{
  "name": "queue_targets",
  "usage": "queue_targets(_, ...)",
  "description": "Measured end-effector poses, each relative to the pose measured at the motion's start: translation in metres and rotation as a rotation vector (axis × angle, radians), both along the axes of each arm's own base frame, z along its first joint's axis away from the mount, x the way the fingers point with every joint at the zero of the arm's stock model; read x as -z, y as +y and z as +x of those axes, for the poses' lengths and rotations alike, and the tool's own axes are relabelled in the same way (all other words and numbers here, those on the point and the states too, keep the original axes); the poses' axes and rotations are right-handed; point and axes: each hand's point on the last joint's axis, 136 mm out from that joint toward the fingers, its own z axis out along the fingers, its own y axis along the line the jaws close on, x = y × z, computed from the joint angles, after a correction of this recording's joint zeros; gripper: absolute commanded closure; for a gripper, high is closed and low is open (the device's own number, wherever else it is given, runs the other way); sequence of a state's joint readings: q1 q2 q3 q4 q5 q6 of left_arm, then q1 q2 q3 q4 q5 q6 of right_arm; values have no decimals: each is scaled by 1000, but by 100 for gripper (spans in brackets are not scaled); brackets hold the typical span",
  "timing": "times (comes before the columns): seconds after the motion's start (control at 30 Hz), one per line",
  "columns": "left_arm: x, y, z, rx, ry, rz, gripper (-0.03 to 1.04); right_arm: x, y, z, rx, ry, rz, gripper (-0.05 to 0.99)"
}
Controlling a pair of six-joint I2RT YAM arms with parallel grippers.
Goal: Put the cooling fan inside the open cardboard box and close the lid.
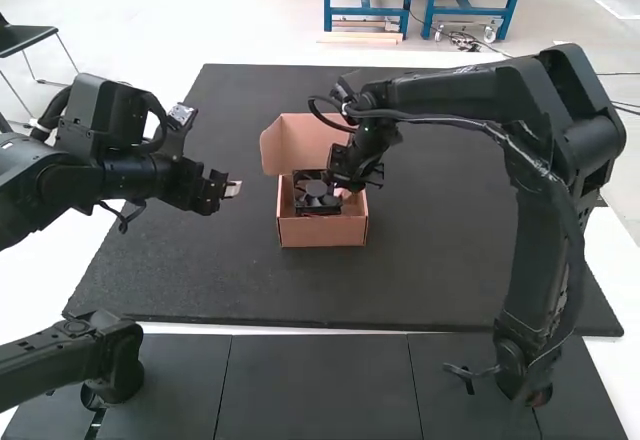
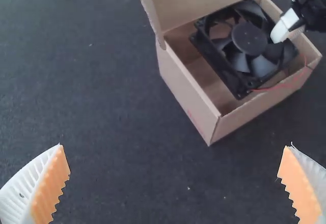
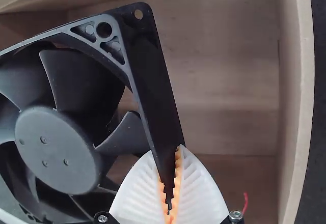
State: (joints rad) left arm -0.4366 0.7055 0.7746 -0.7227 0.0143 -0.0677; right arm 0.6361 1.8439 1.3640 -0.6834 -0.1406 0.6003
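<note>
L gripper [image 1: 228, 188]: fingers [image 2: 48, 183] spread wide, holding nothing. It hangs over the mat [image 1: 450, 250], left of the cardboard box [image 1: 322, 228], apart from it and pointing at it.

Cooling fan [image 1: 318, 196] is inside the box but not flat. It is tilted, with one frame edge raised toward the box's right side.

R gripper [image 1: 353, 175] comes down from above and is clamped tight on that raised frame edge.

Lid [image 1: 295, 140] stands upright off the far wall.

Judgement: fan must be let go to settle flat, and R must lift clear first. Lid then folds toward the arms. L gripper is free and on the box's left side, so it is the likelier closer.
</note>
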Motion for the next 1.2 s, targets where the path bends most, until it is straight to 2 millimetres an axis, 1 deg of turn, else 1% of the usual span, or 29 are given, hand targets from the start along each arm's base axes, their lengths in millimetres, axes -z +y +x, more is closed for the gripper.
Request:
queue_targets(0.33,0,0,0,0,-1,0,4,12,-4,2,-6,3,-40,96)
queue_targets(0.7,0,0,0,0,-1,-1,4,36,-6,6,-12,19,-81,95)
queue_targets(0.8,0,0,0,0,-2,-1,4,43,-6,7,-12,27,-92,85)
queue_targets(0.87,0,0,0,0,-2,-1,4,48,-7,8,-10,31,-95,72)
queue_targets(0.9,0,0,0,0,-1,-1,4,49,-7,10,-9,33,-96,69)
queue_targets(0.93,-1,0,0,0,-2,-1,4,49,-6,12,-11,30,-95,66)
queue_targets(1.0,0,0,0,0,-2,-1,4,46,-3,18,-17,16,-88,56)
queue_targets(1.07,-1,0,0,0,-2,-1,4,41,0,23,-20,1,-79,44)
queue_targets(1.13,-1,0,1,0,-5,-3,4,37,3,26,-29,-10,-70,38)
queue_targets(1.2,-2,-1,1,0,-9,-5,4,32,5,28,-39,-17,-64,37)
